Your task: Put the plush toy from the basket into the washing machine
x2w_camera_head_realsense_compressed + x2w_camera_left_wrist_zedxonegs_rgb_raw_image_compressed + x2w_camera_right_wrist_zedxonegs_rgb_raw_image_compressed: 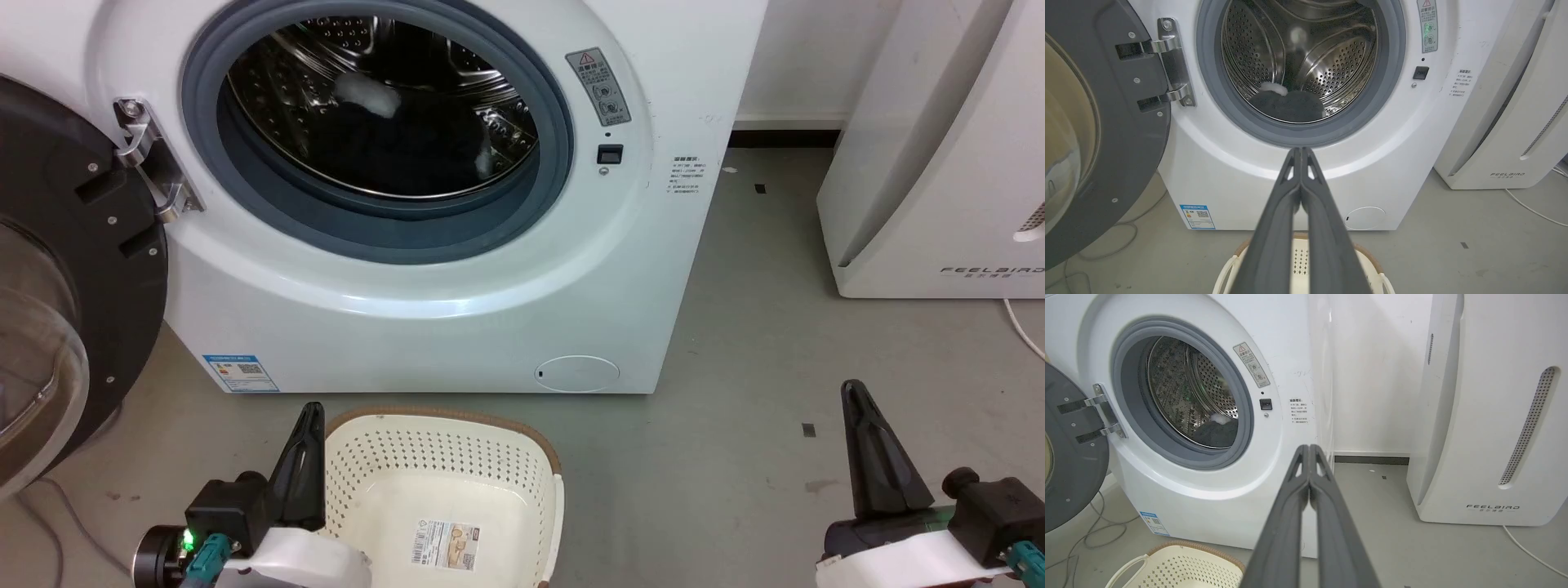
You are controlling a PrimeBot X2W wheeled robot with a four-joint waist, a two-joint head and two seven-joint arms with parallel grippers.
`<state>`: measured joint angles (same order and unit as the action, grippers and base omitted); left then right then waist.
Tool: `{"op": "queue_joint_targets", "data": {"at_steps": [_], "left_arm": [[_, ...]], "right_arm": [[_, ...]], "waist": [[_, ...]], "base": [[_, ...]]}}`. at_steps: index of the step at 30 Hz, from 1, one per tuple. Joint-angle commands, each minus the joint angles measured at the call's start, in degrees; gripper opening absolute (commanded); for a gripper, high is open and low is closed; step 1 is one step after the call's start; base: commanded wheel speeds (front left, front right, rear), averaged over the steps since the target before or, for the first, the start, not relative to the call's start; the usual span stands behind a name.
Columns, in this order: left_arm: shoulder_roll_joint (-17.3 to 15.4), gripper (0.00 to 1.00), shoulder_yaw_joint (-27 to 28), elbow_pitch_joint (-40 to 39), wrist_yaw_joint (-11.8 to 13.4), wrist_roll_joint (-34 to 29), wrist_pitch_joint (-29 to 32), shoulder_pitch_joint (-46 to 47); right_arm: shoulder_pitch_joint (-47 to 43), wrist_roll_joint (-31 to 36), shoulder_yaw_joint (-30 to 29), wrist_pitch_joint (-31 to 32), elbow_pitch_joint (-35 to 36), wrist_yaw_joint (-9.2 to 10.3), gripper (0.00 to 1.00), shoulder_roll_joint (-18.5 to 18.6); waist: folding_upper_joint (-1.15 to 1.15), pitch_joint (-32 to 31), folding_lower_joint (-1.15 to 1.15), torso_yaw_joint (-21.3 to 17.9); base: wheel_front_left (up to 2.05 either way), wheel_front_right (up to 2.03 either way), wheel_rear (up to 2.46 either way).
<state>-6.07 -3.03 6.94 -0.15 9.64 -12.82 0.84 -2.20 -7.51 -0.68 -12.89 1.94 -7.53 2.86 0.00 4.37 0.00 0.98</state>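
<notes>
The plush toy (400,143) is seen inside the steel drum of the washing machine (408,318), lying low on the drum's bottom just behind the grey gasket (563,155). It reads as a dark furry mass with a white patch at its upper left. The round black-framed door (77,245) is swung fully open on its hinge at the machine's left side. The basket (445,418) is set on the floor (735,425) just in front of the machine's lower edge, and a paper label sticker (445,545) is seen on its bare inner bottom. The left claw (313,411) is held at the basket's left rim, pointing towards the machine. Its two dark fingers are pressed together along their length and nothing is gripped between them. In the left wrist view the drum opening is faced directly and the basket is seen below the fingers. The right claw (854,390) is held well apart to the right, over bare floor, likewise clenched on nothing, as the right wrist view confirms. A white appliance marked FEELBIRD (939,163) stands at the machine's right, near the wall, and a pale cable (1024,327) is laid on the floor beside it.
</notes>
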Motion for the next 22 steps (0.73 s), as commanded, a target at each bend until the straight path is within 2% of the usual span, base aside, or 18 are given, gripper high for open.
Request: {"op": "queue_joint_targets", "data": {"at_steps": [1, 22], "left_arm": [[0.27, 0.00, 0.25, -0.44, 0.01, -0.62, 0.35, -0.13], [0.85, 0.00, 0.79, -1.72, 0.04, -2.40, 2.81, -0.27]], "right_arm": [[0.30, 0.60, 0.07, 0.36, -0.24, 0.01, 0.00, 0.00], [0.67, 1.97, 0.19, 2.83, -0.58, 0.01, 0.00, 0.00]], "waist": [[0.00, -0.08, 0.00, -0.02], [0.00, -0.92, 0.00, -0.21]], "base": [[0.00, 0.00, 0.00], [0.00, 0.00, 0.00]]}}
